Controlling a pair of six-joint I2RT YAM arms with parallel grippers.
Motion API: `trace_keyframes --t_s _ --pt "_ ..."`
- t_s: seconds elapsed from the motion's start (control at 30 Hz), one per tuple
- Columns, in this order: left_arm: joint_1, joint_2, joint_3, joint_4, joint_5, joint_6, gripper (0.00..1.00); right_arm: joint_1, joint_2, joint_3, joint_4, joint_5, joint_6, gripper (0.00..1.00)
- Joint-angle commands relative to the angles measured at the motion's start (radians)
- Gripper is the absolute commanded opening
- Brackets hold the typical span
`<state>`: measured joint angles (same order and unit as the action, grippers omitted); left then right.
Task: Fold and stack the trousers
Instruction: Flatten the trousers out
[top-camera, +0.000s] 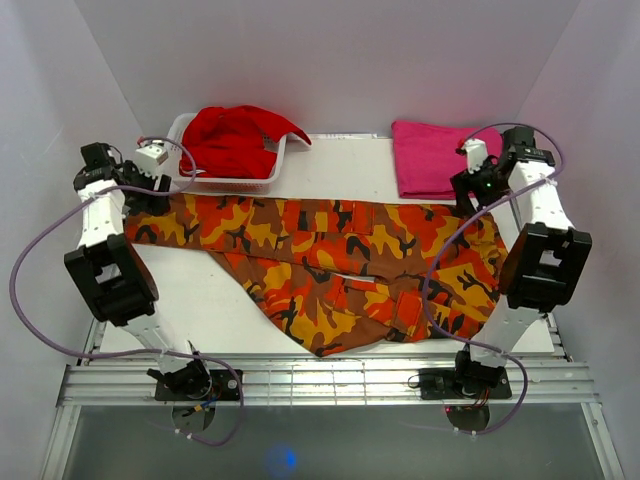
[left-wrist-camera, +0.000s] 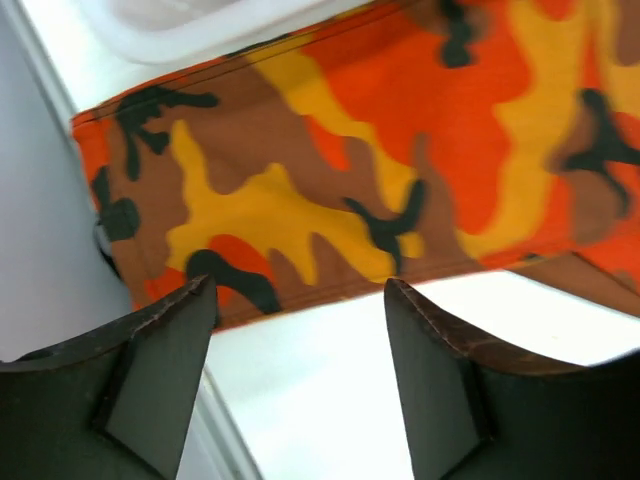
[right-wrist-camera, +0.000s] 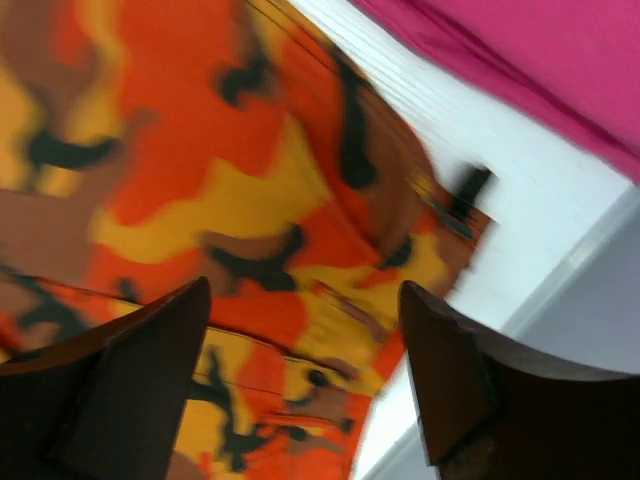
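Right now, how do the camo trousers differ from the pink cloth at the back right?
The trousers are camouflage in orange, red, yellow and black; the pink cloth is plain. The trousers lie spread out, legs splayed, across the table's width; the pink cloth is folded into a compact rectangle at the far right corner. Both lie on the white table, and neither is gripped: the left gripper and right gripper are open.

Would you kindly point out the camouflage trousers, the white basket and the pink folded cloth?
camouflage trousers (top-camera: 300, 225), top external view, middle of the far leg.
white basket (top-camera: 230, 184), top external view, near wall.
pink folded cloth (top-camera: 428, 155), top external view, centre.
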<state>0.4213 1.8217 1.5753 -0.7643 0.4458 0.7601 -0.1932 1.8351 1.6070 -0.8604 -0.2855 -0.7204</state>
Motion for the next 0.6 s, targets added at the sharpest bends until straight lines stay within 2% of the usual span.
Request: trace_keyframes --t_s 0.0,0.03,0.07,0.1,0.13,0.2,0.33,0.43,0.57 --pt "-0.018 -0.065 -0.093 -0.049 0.091 -0.025 0.77 0.182 -0.123 0.025 -0.121 -0.184 0.039 0.75" --pt "-0.018 -0.058 -0.11 -0.053 0.106 -0.047 0.74 0.24 -0.14 0.008 -0.082 -0.198 0.067 0.74" --pt "-0.018 -0.053 -0.138 -0.046 0.114 -0.076 0.72 0.352 -0.16 -0.014 -0.056 -0.204 0.097 0.71" --pt "-0.018 -0.036 -0.149 -0.035 0.119 -0.143 0.71 0.41 -0.163 -0.022 -0.028 -0.208 0.128 0.65" --pt "-0.016 -0.026 -0.158 -0.021 0.129 -0.177 0.71 0.517 -0.157 -0.027 0.028 -0.21 0.192 0.63" --pt "-0.018 0.002 -0.161 -0.007 0.128 -0.269 0.71 0.619 -0.129 -0.016 0.066 -0.221 0.237 0.6" --pt "-0.018 0.063 -0.153 0.045 0.085 -0.36 0.71 0.875 0.02 0.05 0.138 -0.207 0.344 0.62" --pt "-0.018 0.085 -0.136 0.068 0.041 -0.412 0.72 0.995 0.119 0.161 0.156 -0.196 0.4 0.62" --pt "-0.018 0.135 -0.11 0.088 -0.001 -0.452 0.73 1.093 0.303 0.315 0.19 -0.19 0.509 0.65"
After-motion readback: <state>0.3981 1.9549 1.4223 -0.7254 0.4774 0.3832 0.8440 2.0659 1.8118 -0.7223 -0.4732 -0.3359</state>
